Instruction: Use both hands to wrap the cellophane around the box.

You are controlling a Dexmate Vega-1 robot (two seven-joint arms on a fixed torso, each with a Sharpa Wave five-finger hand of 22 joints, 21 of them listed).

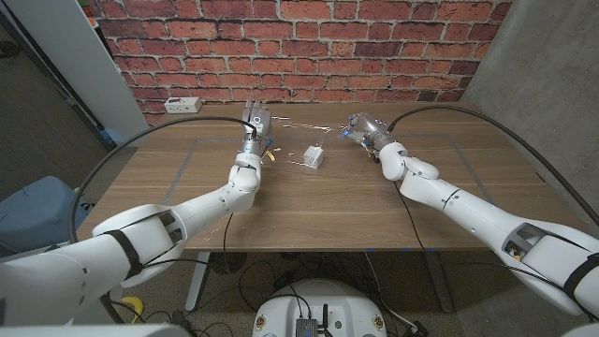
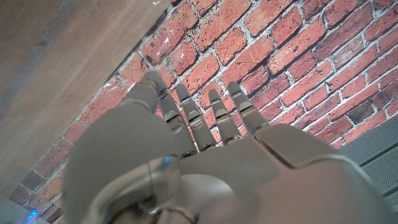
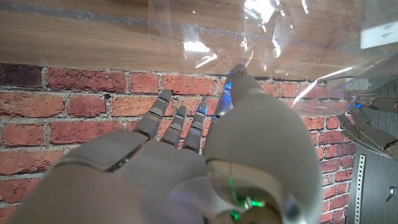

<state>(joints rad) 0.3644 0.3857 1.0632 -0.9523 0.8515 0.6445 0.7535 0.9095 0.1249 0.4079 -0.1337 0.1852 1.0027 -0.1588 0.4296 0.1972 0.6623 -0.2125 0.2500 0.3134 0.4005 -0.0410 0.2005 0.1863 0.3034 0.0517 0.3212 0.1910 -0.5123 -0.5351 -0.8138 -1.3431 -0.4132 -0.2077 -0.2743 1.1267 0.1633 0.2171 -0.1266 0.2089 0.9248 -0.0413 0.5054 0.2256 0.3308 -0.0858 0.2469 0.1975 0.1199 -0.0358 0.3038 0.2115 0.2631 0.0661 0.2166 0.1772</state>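
Two hands are raised over the far half of the wooden surface (image 1: 187, 178), with a small white box (image 1: 314, 157) seen between them, resting on the surface nearer its middle. A clear cellophane sheet (image 1: 301, 126) is stretched from hand to hand above and behind the box; glare makes its edges hard to trace. The left hand (image 1: 255, 122) is held upright, fingers (image 2: 186, 112) pointing up and slightly spread in the left wrist view, with a corner of the cellophane seen at the thumb tip; whether it is pinched cannot be told for sure. The right hand (image 1: 363, 127) is held at the sheet's other end, its fingers (image 3: 163, 112) extended and close together, thumb tip pressed against the film in the right wrist view; a firm grip cannot be confirmed. A white power strip (image 1: 182, 104) is seen on the far left of the surface by the brick wall (image 1: 393, 47).
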